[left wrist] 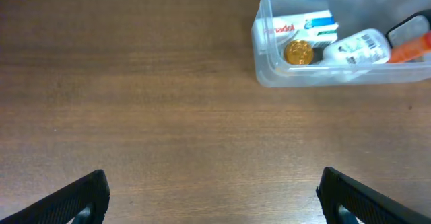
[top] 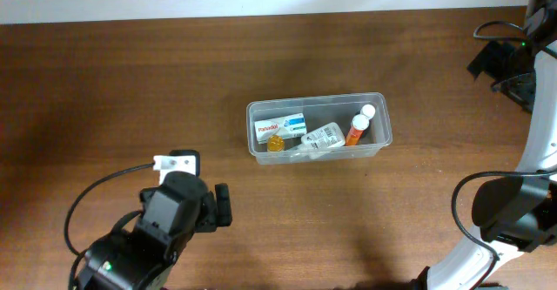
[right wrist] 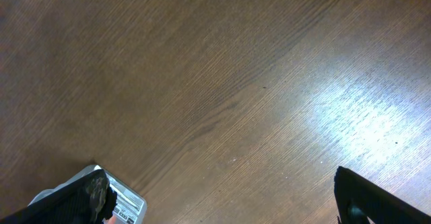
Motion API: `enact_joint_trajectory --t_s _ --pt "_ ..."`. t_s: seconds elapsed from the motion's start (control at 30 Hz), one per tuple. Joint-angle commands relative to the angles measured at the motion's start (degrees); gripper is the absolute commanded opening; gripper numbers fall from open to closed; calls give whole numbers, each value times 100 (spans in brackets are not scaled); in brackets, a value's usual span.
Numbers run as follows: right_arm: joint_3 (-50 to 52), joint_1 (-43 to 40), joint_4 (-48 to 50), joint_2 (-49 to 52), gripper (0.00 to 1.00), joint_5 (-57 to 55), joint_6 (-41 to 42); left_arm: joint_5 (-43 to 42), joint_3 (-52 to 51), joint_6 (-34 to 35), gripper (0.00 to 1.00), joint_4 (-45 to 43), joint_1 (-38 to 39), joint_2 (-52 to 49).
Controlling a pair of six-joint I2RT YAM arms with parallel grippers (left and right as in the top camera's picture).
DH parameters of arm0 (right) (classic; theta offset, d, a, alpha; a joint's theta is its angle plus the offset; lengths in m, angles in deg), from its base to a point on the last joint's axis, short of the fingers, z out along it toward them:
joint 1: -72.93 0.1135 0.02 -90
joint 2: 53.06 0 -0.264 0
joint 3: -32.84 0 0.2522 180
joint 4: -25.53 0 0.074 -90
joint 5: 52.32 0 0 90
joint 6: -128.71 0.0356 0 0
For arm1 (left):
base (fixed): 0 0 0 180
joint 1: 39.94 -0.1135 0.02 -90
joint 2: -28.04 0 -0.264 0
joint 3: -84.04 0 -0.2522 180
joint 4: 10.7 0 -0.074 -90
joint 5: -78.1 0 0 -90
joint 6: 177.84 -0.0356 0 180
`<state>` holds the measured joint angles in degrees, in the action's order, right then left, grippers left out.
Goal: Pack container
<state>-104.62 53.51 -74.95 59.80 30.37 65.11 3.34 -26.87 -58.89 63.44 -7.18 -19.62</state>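
— On the brown wooden table (top: 122, 81), where does the clear rectangular plastic container (top: 318, 99) sit?
— Near the middle, upright. In it lie a white cardboard box (top: 278, 127), a gold round cap (top: 275, 144), a small white labelled bottle (top: 324, 137) and an orange bottle with a white cap (top: 357, 129).
— And the arms?
— The left gripper (left wrist: 212, 197) is spread wide over bare wood, apart from the container and empty. The right gripper (right wrist: 222, 197) is also wide, holding nothing.

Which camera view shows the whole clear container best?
Overhead: the container appears whole, all four walls in frame. The left wrist view crops its right end; the right wrist view shows only a corner of it.
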Motion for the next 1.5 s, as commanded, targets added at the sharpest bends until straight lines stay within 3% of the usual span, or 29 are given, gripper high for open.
enact_joint_trajectory --t_s 0.0,0.6,0.97,1.23,1.47 --pt "-59 -11 13 -96 98 -70 28 -33 -55 125 99 4 -28 -122" --pt "-59 -11 13 -96 98 -70 28 179 -55 120 99 -365 -28 -1045" --pt "-59 -11 13 -94 98 -70 28 260 -55 101 99 -466 -28 -1064" --pt "-59 -11 13 -94 98 -70 28 332 -369 98 99 -994 -31 -149" --pt "-59 -11 13 -94 98 -70 26 337 -1696 101 99 -2179 -367 1150"
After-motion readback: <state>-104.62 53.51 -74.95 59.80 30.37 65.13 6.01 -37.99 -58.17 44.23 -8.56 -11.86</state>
